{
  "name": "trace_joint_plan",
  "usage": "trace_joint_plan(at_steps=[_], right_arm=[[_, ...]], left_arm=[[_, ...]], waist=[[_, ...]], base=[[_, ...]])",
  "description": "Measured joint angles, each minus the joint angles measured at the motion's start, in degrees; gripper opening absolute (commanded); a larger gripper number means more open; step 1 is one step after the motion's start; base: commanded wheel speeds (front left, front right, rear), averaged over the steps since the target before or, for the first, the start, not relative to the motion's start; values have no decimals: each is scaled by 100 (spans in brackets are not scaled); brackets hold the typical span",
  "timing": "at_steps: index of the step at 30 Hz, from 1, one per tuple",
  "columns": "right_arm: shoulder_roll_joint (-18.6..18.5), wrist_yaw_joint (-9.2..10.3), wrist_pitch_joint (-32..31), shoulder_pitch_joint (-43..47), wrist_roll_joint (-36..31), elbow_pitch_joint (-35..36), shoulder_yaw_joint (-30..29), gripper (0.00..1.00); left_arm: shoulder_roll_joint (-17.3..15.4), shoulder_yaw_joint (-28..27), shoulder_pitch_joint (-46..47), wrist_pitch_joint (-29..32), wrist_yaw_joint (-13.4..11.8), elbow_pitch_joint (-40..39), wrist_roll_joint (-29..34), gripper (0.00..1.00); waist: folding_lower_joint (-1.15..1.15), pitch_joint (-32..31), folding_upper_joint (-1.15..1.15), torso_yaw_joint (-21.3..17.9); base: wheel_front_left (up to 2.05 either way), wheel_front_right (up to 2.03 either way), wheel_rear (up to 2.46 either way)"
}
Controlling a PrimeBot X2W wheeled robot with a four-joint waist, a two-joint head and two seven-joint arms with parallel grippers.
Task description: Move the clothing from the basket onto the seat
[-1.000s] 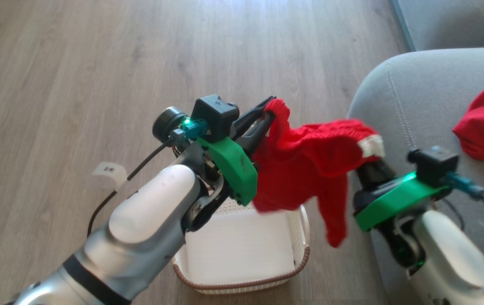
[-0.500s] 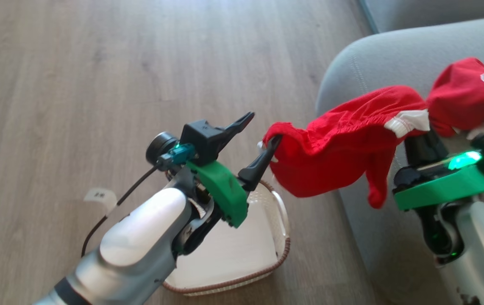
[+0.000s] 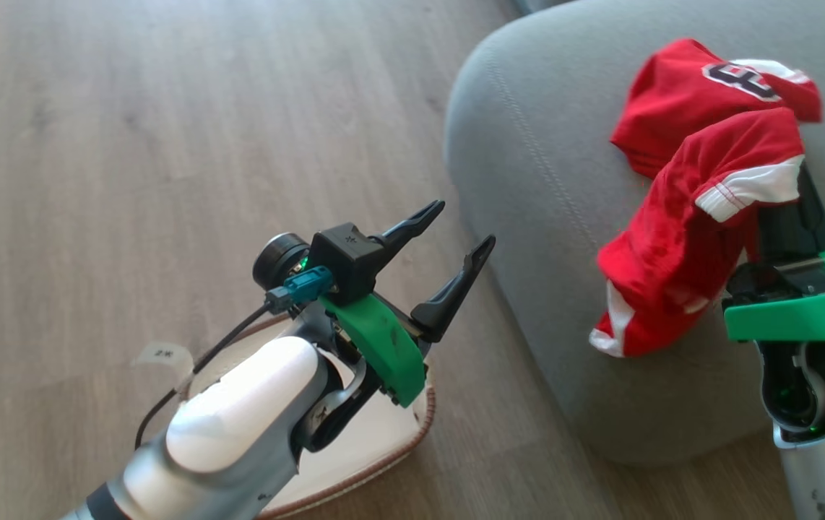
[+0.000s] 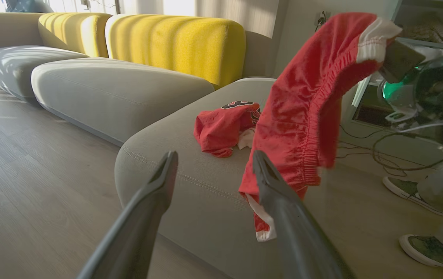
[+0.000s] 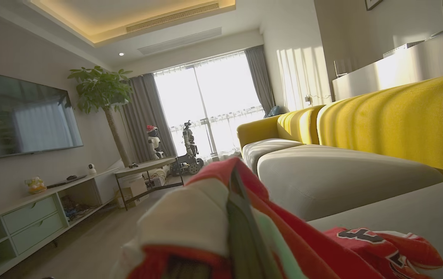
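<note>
Right gripper point(image 3: 792, 224) is pinching shut on the white-trimmed edge of the red shorts point(image 3: 680, 238), carrying them above the seat point(image 3: 528, 180) just inside its near edge. Most of the cloth is hanging down in a loose fold. Whether the lowest hem is touching the cushion I cannot tell. Left gripper point(image 3: 466, 224) is standing with its jaws spread wide and nothing between them, hovering above the basket point(image 3: 412, 433) on the floor, just off the seat's rounded corner. The numbered jersey point(image 3: 687, 94) is lying crumpled on the seat, farther in from that corner and close behind the shorts.

Judging by how the shorts are sagging and folding, they are behaving as light, limp cloth, probably smooth sports fabric. It is neither stiff nor fragile, and it is giving no support of its own. A pinch on one thin layer is likely risking a slip. The thicker gathered band or trimmed hem is looking like the surer place to take hold.
</note>
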State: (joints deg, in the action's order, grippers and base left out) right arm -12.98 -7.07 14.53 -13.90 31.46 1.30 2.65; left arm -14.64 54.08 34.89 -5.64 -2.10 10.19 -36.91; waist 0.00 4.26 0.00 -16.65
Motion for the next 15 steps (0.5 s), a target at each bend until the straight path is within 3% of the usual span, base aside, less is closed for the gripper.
trace_joint_plan(at_steps=[15], right_arm=[[44,0,10,174,27,493,19,0]], left_arm=[[-147,52,8,-33,-24,-43,102,100]], waist=[[0,330,0,-918]], base=[[0,0,0]])
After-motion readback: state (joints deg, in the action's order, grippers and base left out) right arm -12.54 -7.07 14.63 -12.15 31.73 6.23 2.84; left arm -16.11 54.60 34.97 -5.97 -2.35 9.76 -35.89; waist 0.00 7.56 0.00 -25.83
